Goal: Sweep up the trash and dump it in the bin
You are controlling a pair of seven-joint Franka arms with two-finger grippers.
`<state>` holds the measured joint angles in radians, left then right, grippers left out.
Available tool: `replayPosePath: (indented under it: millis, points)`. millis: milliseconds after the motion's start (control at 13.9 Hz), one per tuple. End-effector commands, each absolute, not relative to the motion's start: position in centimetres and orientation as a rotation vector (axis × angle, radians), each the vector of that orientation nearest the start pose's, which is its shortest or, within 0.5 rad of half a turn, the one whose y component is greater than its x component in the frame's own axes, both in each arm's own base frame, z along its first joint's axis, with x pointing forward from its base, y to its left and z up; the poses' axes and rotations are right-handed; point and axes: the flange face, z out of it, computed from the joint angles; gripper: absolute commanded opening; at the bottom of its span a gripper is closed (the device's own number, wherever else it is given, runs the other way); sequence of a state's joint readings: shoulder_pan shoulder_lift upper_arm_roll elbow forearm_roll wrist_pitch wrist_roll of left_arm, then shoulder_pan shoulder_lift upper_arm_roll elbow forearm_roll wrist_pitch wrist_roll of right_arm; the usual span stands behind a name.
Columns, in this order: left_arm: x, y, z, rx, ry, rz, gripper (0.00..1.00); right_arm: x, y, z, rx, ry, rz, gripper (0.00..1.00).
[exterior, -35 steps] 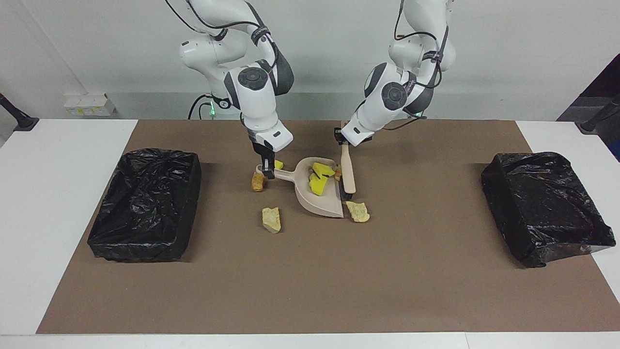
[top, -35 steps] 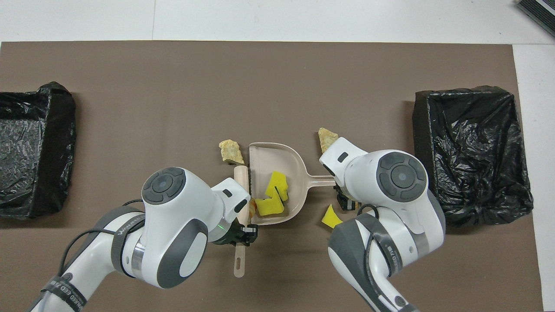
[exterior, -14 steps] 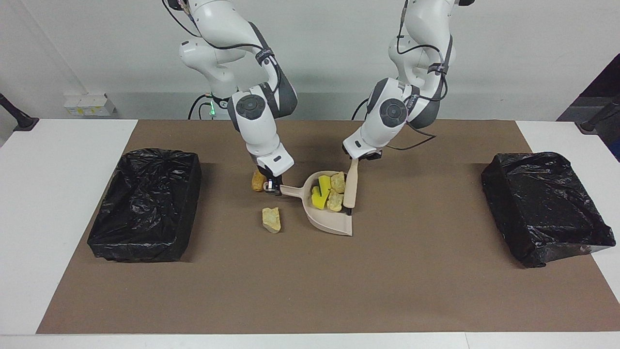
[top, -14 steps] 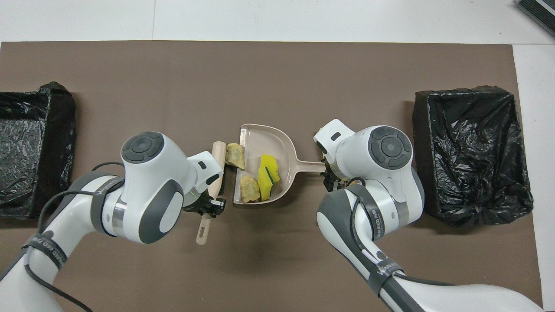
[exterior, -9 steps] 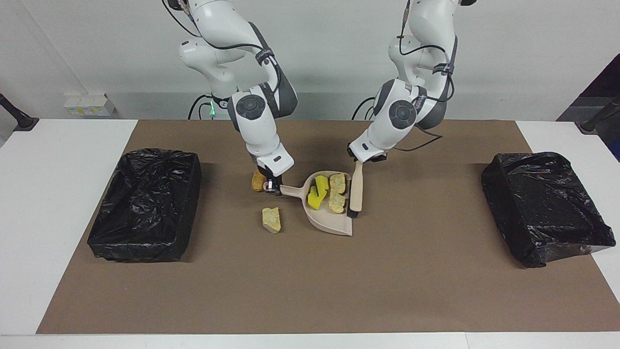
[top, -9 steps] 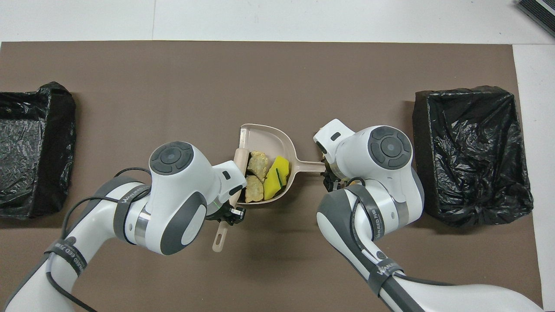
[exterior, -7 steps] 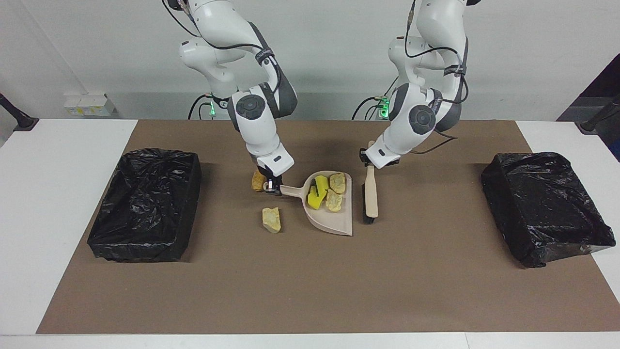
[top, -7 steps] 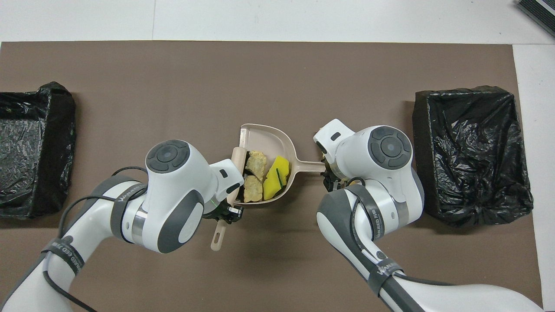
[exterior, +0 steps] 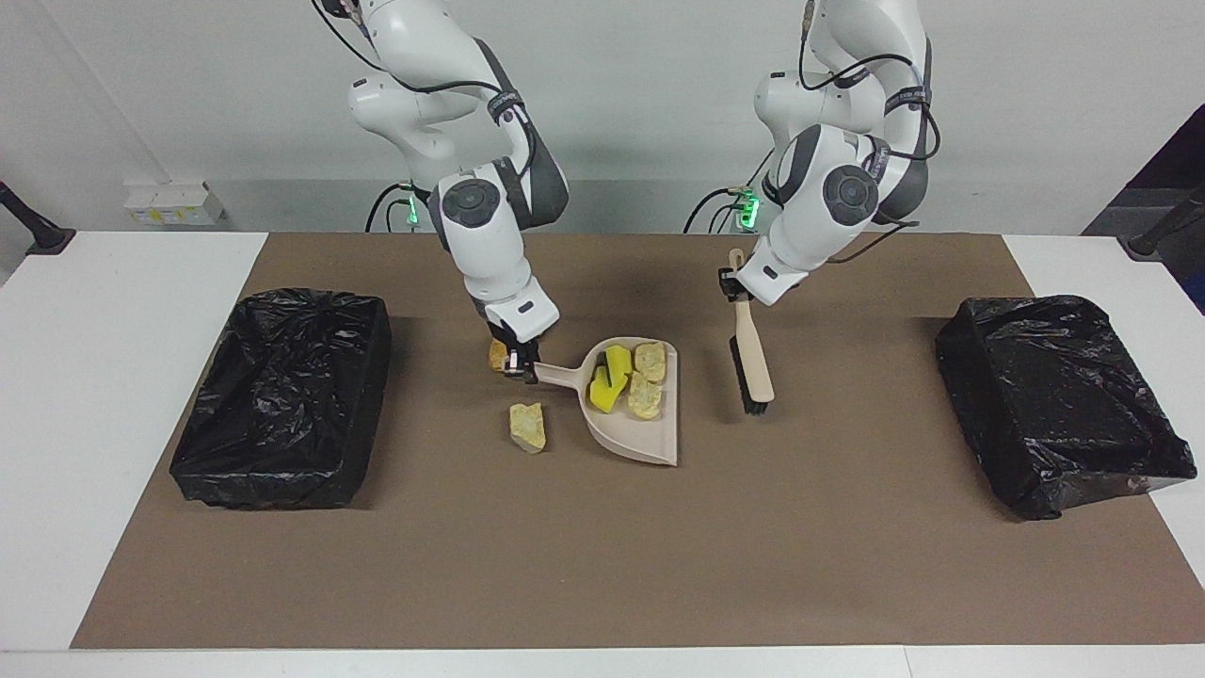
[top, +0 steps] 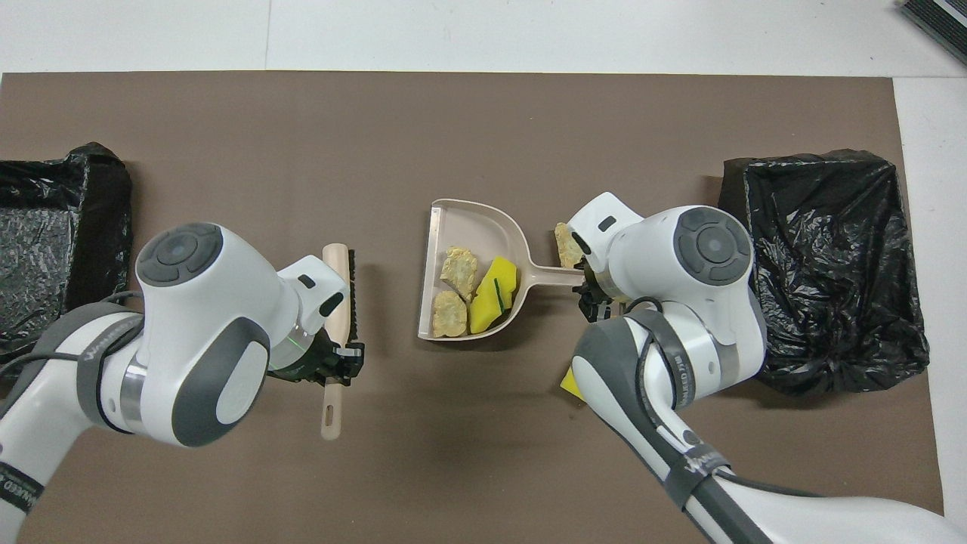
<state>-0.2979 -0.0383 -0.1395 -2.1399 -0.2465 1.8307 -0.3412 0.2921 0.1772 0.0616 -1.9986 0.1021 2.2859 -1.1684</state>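
Observation:
The beige dustpan (exterior: 633,426) (top: 461,227) holds two yellow sponge chunks (exterior: 607,381) (top: 495,291) and two tan lumps (exterior: 649,361) (top: 457,264). My right gripper (exterior: 520,365) (top: 588,291) is shut on the dustpan's handle. My left gripper (exterior: 739,287) (top: 340,355) is shut on the beige brush (exterior: 751,358) (top: 338,295), held beside the pan toward the left arm's end, bristles low. A tan lump (exterior: 527,427) (top: 565,245) lies on the mat by the handle. An orange-brown lump (exterior: 497,354) sits by the right gripper. A yellow chunk (top: 568,384) peeks from under the right arm.
Two bins lined with black bags stand on the brown mat (exterior: 602,565): one at the right arm's end (exterior: 282,395) (top: 823,264), one at the left arm's end (exterior: 1064,400) (top: 53,257).
The brush swept two tan lumps into the dustpan, then my left gripper carried it away toward the left arm's end. The dustpan shifted slightly with its load.

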Motion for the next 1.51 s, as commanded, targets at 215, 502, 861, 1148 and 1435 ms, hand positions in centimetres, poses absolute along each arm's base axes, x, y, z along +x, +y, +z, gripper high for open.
replayPosePath:
  millis: [215, 502, 861, 1148, 1435]
  points:
    - [33.0, -28.6, 39.1, -3.157, -0.051, 0.363, 0.00, 57.2, 6.4, 43.1, -2.174, -1.973, -0.275, 0.00]
    - [28.8, -31.6, 37.9, -3.157, -0.078, 0.406, 0.00, 58.1, -6.4, 48.4, -2.173, -2.014, -0.286, 0.00]
    - [27.3, -33.0, 34.5, -3.197, -0.117, 0.466, 0.00, 56.2, -18.8, 50.8, -2.317, -2.054, -0.235, 0.00]
    - [27.4, -32.9, 34.3, -3.191, -0.112, 0.493, 0.54, 56.0, -21.5, 51.2, -2.416, -2.118, -0.135, 0.00]
    - [32.8, -31.4, 36.5, -3.241, -0.232, 0.455, 1.00, 54.5, -25.1, 51.4, -2.483, -2.115, -0.026, 0.00]
